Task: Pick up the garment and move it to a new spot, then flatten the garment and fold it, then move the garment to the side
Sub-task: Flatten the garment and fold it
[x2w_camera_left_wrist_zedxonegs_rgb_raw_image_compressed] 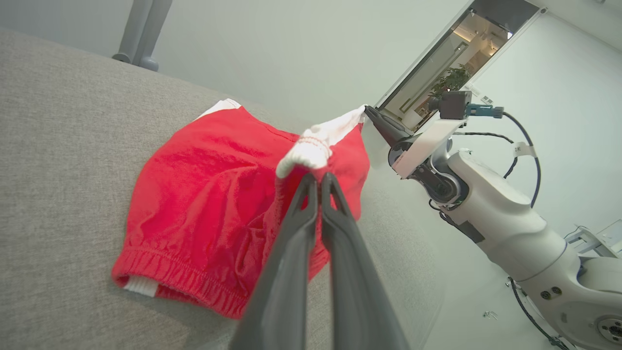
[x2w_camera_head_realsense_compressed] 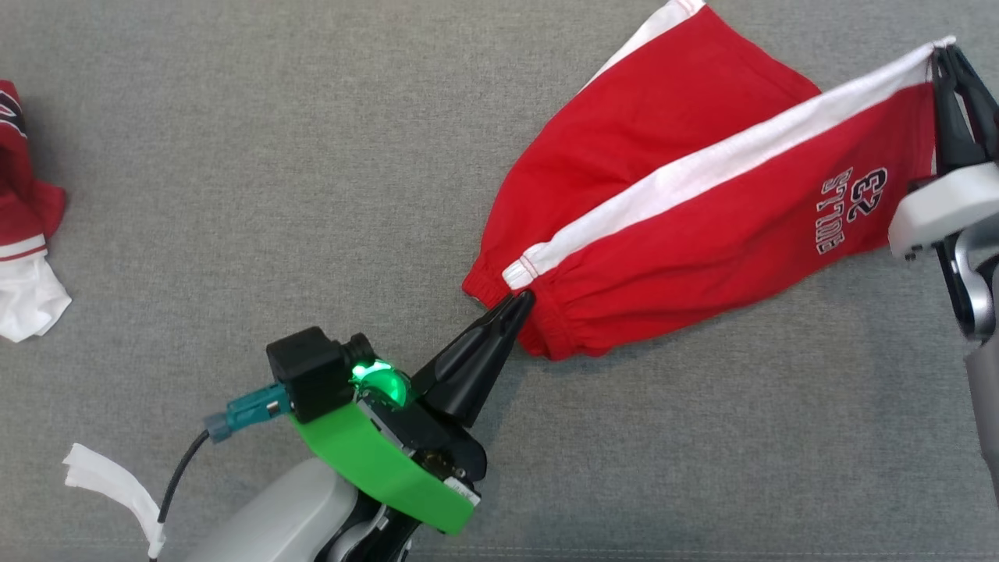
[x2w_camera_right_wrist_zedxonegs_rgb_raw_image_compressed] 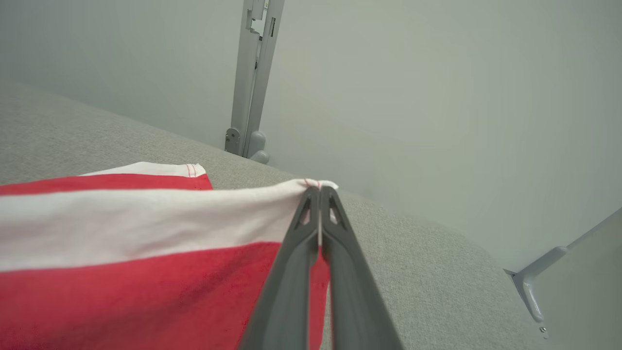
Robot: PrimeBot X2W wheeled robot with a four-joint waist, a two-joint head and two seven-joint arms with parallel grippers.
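Now: your left gripper (x2w_camera_head_realsense_compressed: 523,301) has its jaws clamped on the waistband of the red shorts (x2w_camera_head_realsense_compressed: 663,179), near left. The right gripper (x2w_camera_head_realsense_compressed: 940,56) jaws clamp the hem, far right. The long axis spans both.

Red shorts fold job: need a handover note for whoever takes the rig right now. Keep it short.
Grippers: left gripper has its jaws shut on the shorts at the waistband end of the white stripe. The right gripper has its jaws shut on the stripe's hem end.
Where: shorts stretched between both grippers, stripe edge raised, the rest lying on the grey surface. A second red-and-white garment sits at the far left edge.
Done: shorts gripped at two points. I cannot tell whether this is the new spot.
Left: lay flat, fold, move aside.
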